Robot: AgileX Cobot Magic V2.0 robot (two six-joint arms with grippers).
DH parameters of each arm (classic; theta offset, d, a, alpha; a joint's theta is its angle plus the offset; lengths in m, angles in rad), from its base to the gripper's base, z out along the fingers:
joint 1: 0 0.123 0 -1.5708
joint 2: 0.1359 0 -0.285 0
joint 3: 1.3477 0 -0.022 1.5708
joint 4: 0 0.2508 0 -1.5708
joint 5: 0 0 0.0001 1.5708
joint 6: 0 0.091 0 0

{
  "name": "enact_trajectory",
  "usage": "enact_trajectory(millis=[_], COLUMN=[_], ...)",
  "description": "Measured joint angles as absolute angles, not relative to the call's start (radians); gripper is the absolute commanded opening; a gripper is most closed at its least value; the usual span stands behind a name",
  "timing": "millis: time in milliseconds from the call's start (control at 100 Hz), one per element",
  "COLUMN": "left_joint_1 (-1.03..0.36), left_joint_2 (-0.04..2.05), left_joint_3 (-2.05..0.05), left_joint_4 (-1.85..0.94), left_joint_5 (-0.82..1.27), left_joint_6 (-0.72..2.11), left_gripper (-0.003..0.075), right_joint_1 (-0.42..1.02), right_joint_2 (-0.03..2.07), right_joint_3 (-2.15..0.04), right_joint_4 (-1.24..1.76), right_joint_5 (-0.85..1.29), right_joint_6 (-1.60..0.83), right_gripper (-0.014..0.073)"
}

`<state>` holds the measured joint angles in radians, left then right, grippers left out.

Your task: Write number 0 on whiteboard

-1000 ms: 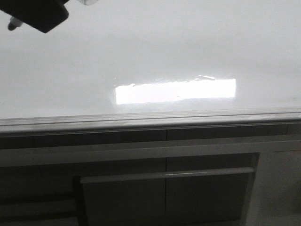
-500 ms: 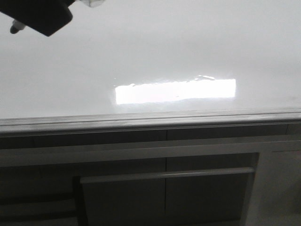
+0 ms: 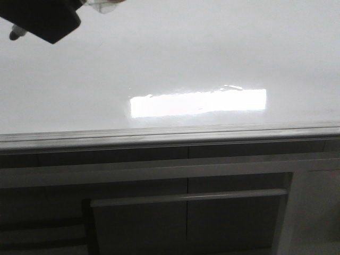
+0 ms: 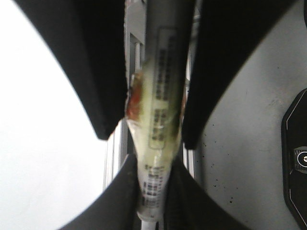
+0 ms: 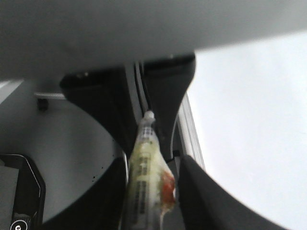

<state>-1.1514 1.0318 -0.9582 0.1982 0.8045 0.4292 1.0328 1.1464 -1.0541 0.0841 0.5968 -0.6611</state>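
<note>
White glossy whiteboard (image 3: 175, 58) shows no 0 yet. Left hand (image 4: 153, 139) pinches a tape-wrapped marker pen (image 4: 160, 110) at its far-left corner; right hand (image 5: 151, 153) likewise pinches a taped pen (image 5: 146, 177). Risk: loose tape lets the pen slip, leaving the loop gapped.

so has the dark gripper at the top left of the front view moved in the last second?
Barely. The dark gripper holding the marker sits almost where it was relative to the bright rectangular glare patch, only a slight jitter.

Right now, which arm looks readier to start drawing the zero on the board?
Probably left: the left gripper clamps the marker, and in the front view its tip pokes out over the left side of the whiteboard. The right gripper seems to hold it too.
</note>
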Motion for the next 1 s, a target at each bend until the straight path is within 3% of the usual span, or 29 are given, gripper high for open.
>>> enact_trajectory(millis=[300, 390, 610, 800, 870, 1000], left_joint_1=[-1.151, -1.151, -1.151, -1.151, -1.151, -1.151], left_joint_2=[1.032, 1.032, 1.032, 1.032, 1.032, 1.031], left_joint_3=[-0.958, -0.958, -0.958, -0.958, -0.958, -0.956], left_joint_4=[0.198, 0.198, 0.198, 0.200, 0.202, 0.204], left_joint_5=[0.805, 0.805, 0.805, 0.805, 0.803, 0.785], left_joint_6=[0.429, 0.429, 0.427, 0.413, 0.395, 0.350], left_gripper=[-0.0019, -0.0019, -0.0019, -0.0011, 0.0057, 0.0307], right_joint_1=[1.033, 1.033, 1.033, 1.033, 1.033, 1.015], right_joint_2=[1.146, 1.146, 1.146, 1.146, 1.146, 1.148], right_joint_3=[-1.054, -1.054, -1.054, -1.054, -1.054, -1.054], right_joint_4=[0.076, 0.076, 0.074, 0.074, 0.074, 0.074], right_joint_5=[0.610, 0.610, 0.614, 0.614, 0.614, 0.616], right_joint_6=[-0.661, -0.661, -0.664, -0.664, -0.661, -0.616], right_gripper=[0.0280, 0.0211, -0.0064, -0.0074, -0.0074, -0.0074])
